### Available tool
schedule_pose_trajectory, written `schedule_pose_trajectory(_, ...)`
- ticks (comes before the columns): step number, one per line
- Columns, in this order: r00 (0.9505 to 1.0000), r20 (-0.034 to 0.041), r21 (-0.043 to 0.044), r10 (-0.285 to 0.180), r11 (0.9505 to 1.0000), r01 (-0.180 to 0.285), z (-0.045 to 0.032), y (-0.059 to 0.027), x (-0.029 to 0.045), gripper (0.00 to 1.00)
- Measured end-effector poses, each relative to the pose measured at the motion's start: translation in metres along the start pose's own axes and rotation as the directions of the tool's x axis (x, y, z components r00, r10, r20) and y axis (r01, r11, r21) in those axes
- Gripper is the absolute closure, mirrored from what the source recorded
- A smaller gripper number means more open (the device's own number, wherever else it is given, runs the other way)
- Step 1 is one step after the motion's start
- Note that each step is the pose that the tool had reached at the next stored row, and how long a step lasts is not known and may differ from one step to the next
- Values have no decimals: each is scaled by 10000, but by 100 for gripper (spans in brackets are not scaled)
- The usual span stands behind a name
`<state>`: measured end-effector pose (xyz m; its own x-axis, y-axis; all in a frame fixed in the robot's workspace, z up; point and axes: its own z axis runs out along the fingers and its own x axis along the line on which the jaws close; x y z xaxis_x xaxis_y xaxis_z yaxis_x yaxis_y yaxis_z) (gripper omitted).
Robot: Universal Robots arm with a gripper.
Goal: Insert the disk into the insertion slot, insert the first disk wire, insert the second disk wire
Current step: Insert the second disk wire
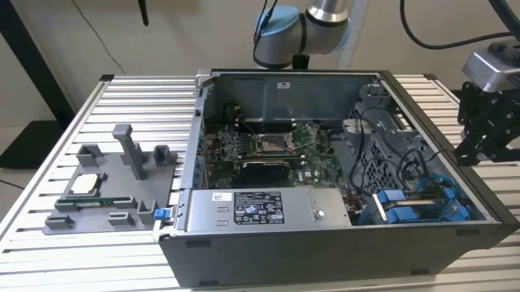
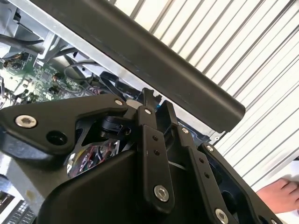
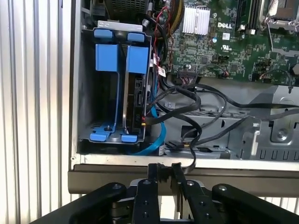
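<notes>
Gripper (image 1: 473, 155) hangs just outside the computer case (image 1: 325, 249) in the exterior view. In the second wrist view its fingers (image 2: 152, 135) look pressed together, holding nothing. In the first wrist view I see the grey, blue-framed disk (image 3: 135, 100) on edge in the insertion slot (image 3: 88, 93), just past the fingertips, partly hidden by black cables (image 3: 196, 100).

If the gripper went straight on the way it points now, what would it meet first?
Likely the computer case's black rim: the gripper sits right at it. Depth is unclear; it could slip inside, onto the black cables.
</notes>
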<state>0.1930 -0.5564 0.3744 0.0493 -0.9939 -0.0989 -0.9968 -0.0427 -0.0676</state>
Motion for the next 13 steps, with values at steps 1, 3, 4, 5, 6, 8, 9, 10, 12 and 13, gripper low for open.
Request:
schedule_pose_trajectory(1,10000,0,0,0,10000,0,3,0,1,0)
schedule_pose_trajectory(3,10000,2,0,0,10000,0,10,1,3,0)
schedule_pose_trajectory(4,10000,2,0,0,10000,0,13,1,3,0)
schedule_pose_trajectory(5,10000,2,0,1,10000,-1,15,1,5,0)
schedule_pose_trajectory(6,10000,0,0,1,10000,-1,17,2,5,100)
schedule_pose_trajectory(8,10000,1,0,1,10000,-1,20,2,6,100)
schedule_pose_trajectory(9,10000,1,0,1,10000,-1,21,2,7,100)
schedule_pose_trajectory(10,10000,1,0,0,10000,0,22,2,8,100)
schedule_pose_trajectory(12,10000,1,0,1,10000,-1,28,2,9,100)
schedule_pose_trajectory(13,10000,1,0,0,10000,0,29,2,9,100)
